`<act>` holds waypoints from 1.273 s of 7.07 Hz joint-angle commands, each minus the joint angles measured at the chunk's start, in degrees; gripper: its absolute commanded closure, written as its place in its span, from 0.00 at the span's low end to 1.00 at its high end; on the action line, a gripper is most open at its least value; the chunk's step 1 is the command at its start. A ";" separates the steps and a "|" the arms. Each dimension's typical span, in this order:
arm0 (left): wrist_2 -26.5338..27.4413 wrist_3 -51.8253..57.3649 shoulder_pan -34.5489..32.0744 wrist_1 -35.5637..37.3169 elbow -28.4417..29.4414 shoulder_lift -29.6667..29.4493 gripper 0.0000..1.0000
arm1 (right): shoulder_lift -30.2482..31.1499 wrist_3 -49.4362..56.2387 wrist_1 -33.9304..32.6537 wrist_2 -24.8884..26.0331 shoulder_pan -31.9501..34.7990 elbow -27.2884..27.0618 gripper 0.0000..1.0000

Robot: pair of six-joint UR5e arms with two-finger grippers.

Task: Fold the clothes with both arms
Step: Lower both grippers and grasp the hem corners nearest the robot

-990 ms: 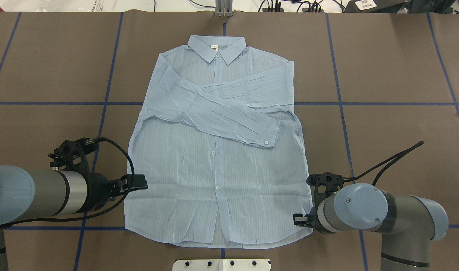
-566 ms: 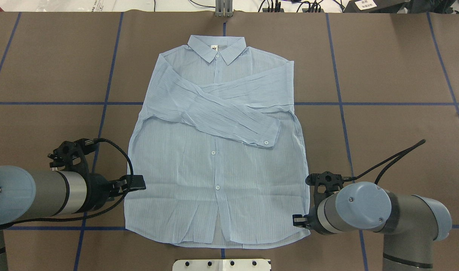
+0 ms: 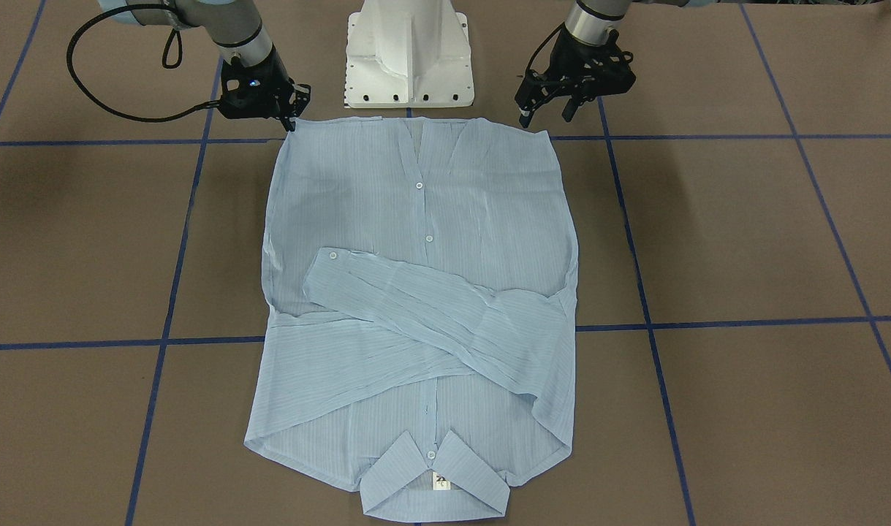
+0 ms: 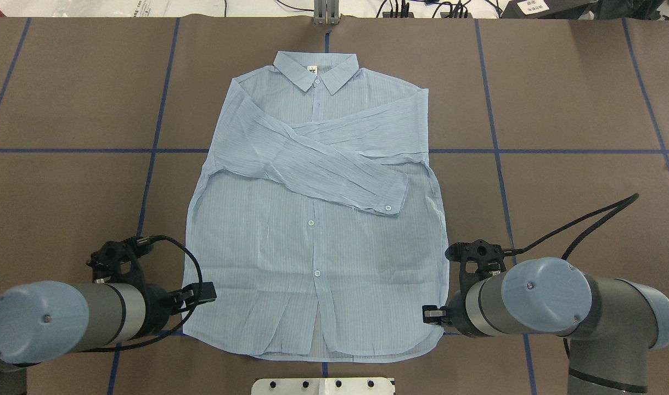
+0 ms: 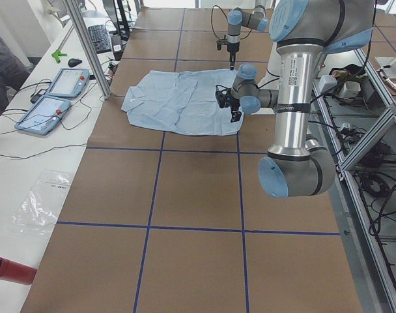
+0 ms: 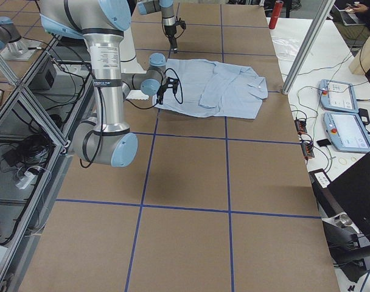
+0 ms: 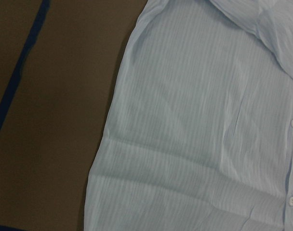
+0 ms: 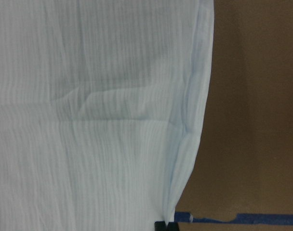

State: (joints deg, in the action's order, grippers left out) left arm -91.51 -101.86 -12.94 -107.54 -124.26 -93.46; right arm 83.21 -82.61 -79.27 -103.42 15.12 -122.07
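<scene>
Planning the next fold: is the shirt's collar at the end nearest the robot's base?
No, the collar lies at the far end; the hem lies nearest the base.

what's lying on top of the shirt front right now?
Two sleeves cross on the shirt chest: the top sleeve, its cuff showing, lies over the lower sleeve. Covered: the shirt front beneath them and the lower sleeve's end.
</scene>
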 commanded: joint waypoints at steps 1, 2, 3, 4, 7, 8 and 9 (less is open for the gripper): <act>1.69 -0.63 1.86 0.05 7.25 -2.77 0.06 | -0.42 -0.01 0.08 -0.03 0.96 -0.10 1.00; 1.69 0.25 1.43 0.14 7.28 -2.43 0.08 | -0.51 -0.01 0.08 -0.03 1.14 -0.19 1.00; 1.69 1.22 1.25 0.23 7.36 -2.08 0.10 | -0.77 -0.01 0.08 -0.03 1.14 -0.45 1.00; 1.69 1.31 1.25 0.23 7.10 -1.29 0.11 | -0.77 -0.01 0.08 -0.03 1.23 -0.45 1.00; 1.60 2.37 1.42 0.32 7.01 -0.49 0.35 | -0.77 -0.01 0.08 -0.20 1.49 -0.54 1.00; 1.52 2.37 1.60 0.32 6.84 -0.40 0.38 | -0.77 0.08 0.08 -0.38 1.75 -0.54 1.00; 1.51 2.37 1.95 0.32 6.84 -0.49 0.40 | -0.77 0.08 0.08 -0.55 2.01 -0.45 1.00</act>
State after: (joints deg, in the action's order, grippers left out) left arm -89.97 -99.53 -11.33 -107.23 -117.35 -93.97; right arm 82.44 -82.56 -79.19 -103.76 16.82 -122.60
